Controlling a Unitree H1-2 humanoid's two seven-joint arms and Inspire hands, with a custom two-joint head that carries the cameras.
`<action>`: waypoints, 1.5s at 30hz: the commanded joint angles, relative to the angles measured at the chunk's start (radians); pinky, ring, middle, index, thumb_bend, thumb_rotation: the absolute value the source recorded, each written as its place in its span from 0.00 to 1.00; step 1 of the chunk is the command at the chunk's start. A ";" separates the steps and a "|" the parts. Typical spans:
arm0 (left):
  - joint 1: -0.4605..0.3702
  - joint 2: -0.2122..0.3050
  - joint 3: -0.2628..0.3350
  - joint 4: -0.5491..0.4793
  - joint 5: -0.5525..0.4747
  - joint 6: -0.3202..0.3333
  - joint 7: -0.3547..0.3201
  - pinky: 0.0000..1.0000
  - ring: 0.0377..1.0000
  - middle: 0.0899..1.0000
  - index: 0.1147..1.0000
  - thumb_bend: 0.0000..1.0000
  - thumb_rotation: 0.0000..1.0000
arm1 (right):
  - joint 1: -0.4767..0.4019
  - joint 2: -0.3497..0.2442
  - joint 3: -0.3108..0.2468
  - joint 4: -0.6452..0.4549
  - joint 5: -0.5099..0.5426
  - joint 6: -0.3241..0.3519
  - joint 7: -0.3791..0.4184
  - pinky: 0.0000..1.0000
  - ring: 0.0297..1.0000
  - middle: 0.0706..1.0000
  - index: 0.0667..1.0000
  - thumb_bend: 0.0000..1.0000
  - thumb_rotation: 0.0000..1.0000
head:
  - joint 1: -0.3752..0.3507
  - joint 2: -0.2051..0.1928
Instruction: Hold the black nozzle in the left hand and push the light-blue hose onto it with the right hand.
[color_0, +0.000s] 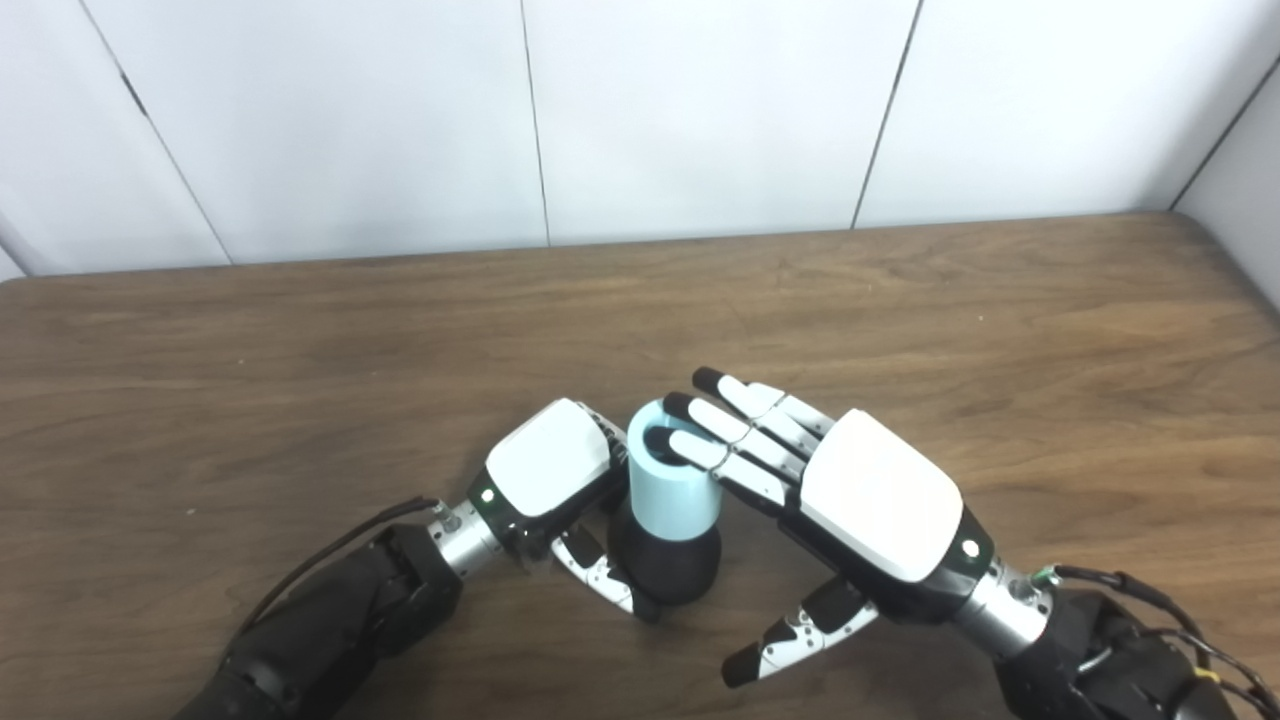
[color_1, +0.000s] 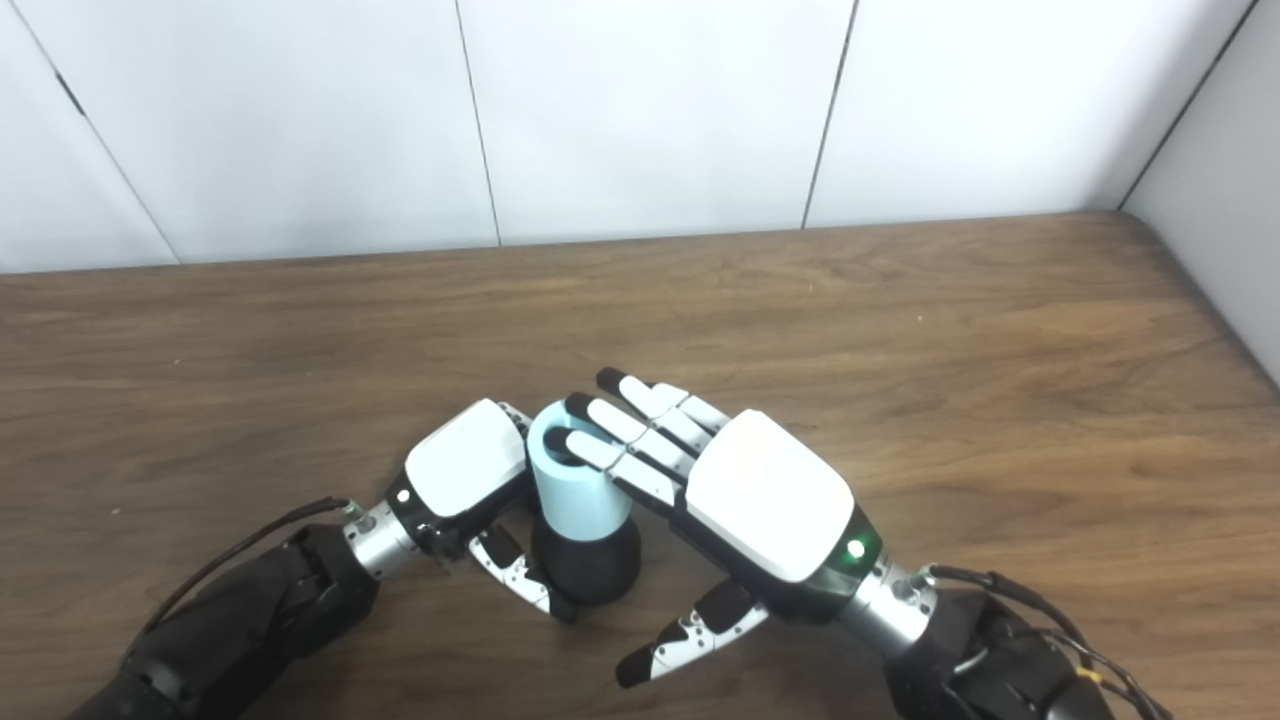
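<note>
The black nozzle (color_0: 672, 568) stands upright on the wooden table (color_0: 1000, 330) near the front middle. The light-blue hose (color_0: 672, 490), a short tube, sits on top of it with its open end up. My left hand (color_0: 552, 480) is closed around the nozzle from the left, thumb against its base. My right hand (color_0: 850, 500) is just right of the hose, open, fingers stretched flat over the hose's top rim and thumb apart below. The same things show in the right eye view: nozzle (color_1: 590, 570), hose (color_1: 578, 486), left hand (color_1: 462, 478), right hand (color_1: 745, 500).
White wall panels (color_0: 700, 110) run along the table's far edge. A side wall (color_0: 1240, 160) closes the right corner. Both forearms and their cables come in along the bottom edge.
</note>
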 joint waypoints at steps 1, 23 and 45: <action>0.098 -0.016 -0.040 0.086 0.027 0.009 -0.049 0.22 0.25 0.26 0.26 0.99 0.23 | 0.028 -0.034 0.020 0.026 -0.039 0.012 0.095 0.87 0.98 0.93 0.88 0.85 0.72 | 0.000 0.001; 0.100 -0.013 -0.034 0.076 0.040 0.011 -0.041 0.25 0.29 0.31 0.33 0.99 0.24 | 0.045 -0.073 0.051 0.072 0.032 -0.024 -0.004 0.81 0.90 0.82 0.77 0.82 0.74 | 0.000 0.001; 0.096 -0.017 -0.043 0.098 0.026 0.008 -0.043 0.26 0.29 0.30 0.31 0.99 0.23 | 0.036 -0.051 0.068 0.071 0.065 -0.005 -0.040 0.84 0.92 0.85 0.82 0.82 0.70 | -0.002 -0.006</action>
